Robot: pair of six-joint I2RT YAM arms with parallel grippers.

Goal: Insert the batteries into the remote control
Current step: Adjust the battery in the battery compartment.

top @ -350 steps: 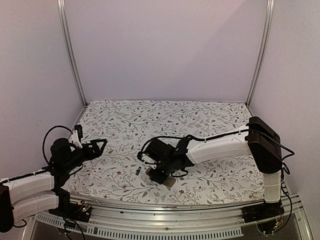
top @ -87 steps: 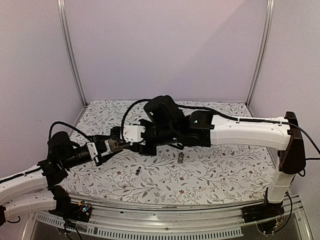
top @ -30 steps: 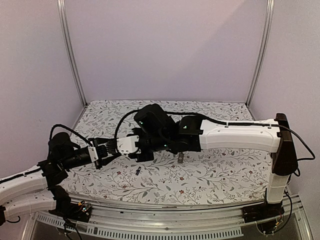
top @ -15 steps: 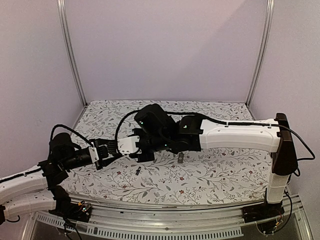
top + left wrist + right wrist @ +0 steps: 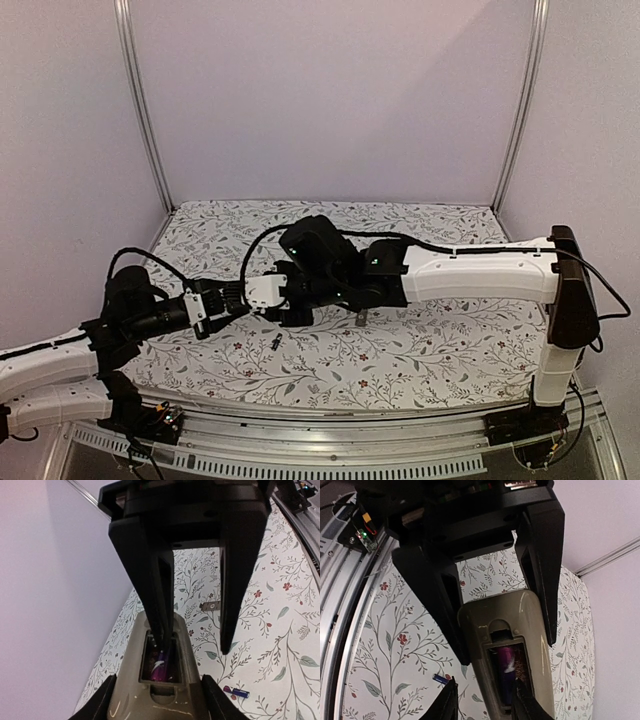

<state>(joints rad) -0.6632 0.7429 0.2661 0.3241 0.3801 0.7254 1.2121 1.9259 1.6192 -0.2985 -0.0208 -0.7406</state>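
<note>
My left gripper (image 5: 158, 701) squeezes the remote (image 5: 492, 610). My right gripper (image 5: 506, 650) is open, one finger down in the battery hole (image 5: 161, 667), well inside the bench's (image 5: 280, 630) edges.

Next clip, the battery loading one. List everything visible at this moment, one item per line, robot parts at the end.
remote control: one, white front and greyish back, held between the two grippers, recess uncovered.
battery in the recess: one, purple, lying inside the remote.
battery on the table: one, blue-purple, loose on the cloth below the remote.
small grey piece: one, grey, flat on the cloth; possibly the battery cover.
tablecloth: one, white with grey-green leaves and red flowers, covering the table.
frame posts: two, silver, at the back corners.
left gripper: one, black, shut on the remote control.
right gripper: one, black, open, one finger reaching into the recess.
</note>
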